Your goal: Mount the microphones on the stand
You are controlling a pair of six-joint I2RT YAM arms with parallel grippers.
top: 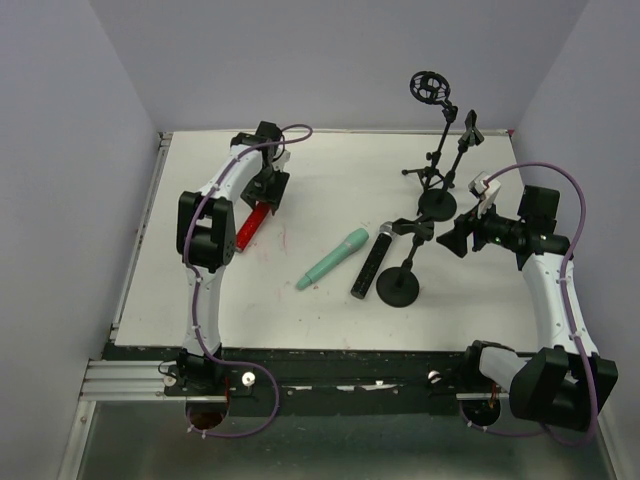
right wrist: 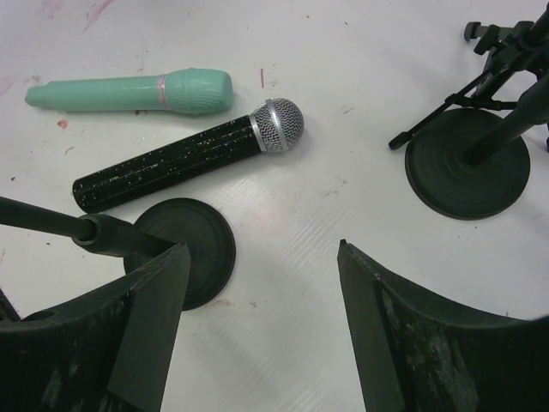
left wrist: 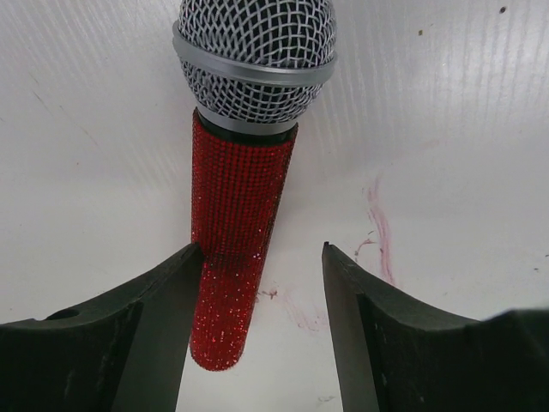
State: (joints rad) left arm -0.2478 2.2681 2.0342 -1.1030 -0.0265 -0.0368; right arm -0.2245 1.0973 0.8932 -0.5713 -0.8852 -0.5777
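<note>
Left gripper (left wrist: 262,257) is spread, nothing pinched. Its fingers straddle the tail half of the red microphone (left wrist: 236,249), which lies flat on the table (top: 330,325) at far left, well apart from the stands. The handle sits off-centre, close against the finger on the left of the wrist view, with a wide gap on the other side. I cannot tell whether it touches.

Risk one: if I close like this, one finger meets the handle first and shoves or rolls the round body sideways, so the grip lands skewed.

Risk two: the handle tapers toward the tail and the mesh head is far from the grip point. I judge it may droop or slip out on the lift.

Right gripper (right wrist: 262,257) is also spread and empty, hanging above bare table between the near stand (top: 398,288) and the far stand (top: 436,207). The near stand's arm passes close by one of its fingers in the wrist view. A careless move there could tip that stand, likely onto the black microphone (right wrist: 171,163) just beside its base, or the mint-green microphone (right wrist: 137,92) next to that. Both lie loose and are round, so a nudge would send them rolling out of easy reach.

None of the three sits in a stand yet.
</note>
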